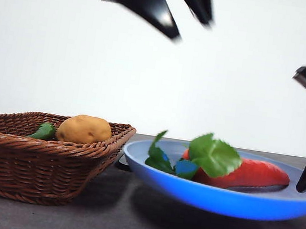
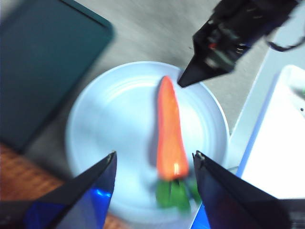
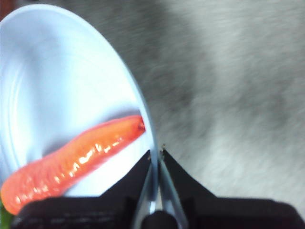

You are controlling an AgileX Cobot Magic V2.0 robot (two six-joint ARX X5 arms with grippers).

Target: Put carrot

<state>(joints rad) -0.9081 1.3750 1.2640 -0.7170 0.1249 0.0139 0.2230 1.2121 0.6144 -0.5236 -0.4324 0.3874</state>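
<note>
The carrot point(image 1: 247, 173) lies on its side in a blue plate point(image 1: 215, 200), its green leaves point(image 1: 213, 154) toward the basket. My left gripper point(image 1: 192, 31) hangs open and empty high above the plate. In the left wrist view its jaws point(image 2: 154, 155) stand apart over the carrot point(image 2: 170, 133) and the plate point(image 2: 109, 119). My right gripper point(image 1: 305, 187) is at the plate's right rim. In the right wrist view it point(image 3: 156, 152) is shut on the plate's rim point(image 3: 143, 105), close to the carrot's tip point(image 3: 71, 160). It also shows in the left wrist view point(image 2: 183, 83).
A brown wicker basket point(image 1: 33, 154) stands left of the plate, touching or nearly touching it. It holds a potato point(image 1: 84, 129) and a small green pepper point(image 1: 44, 131). A dark green flat panel point(image 2: 47, 62) and a white tray point(image 2: 286, 143) lie beside the plate.
</note>
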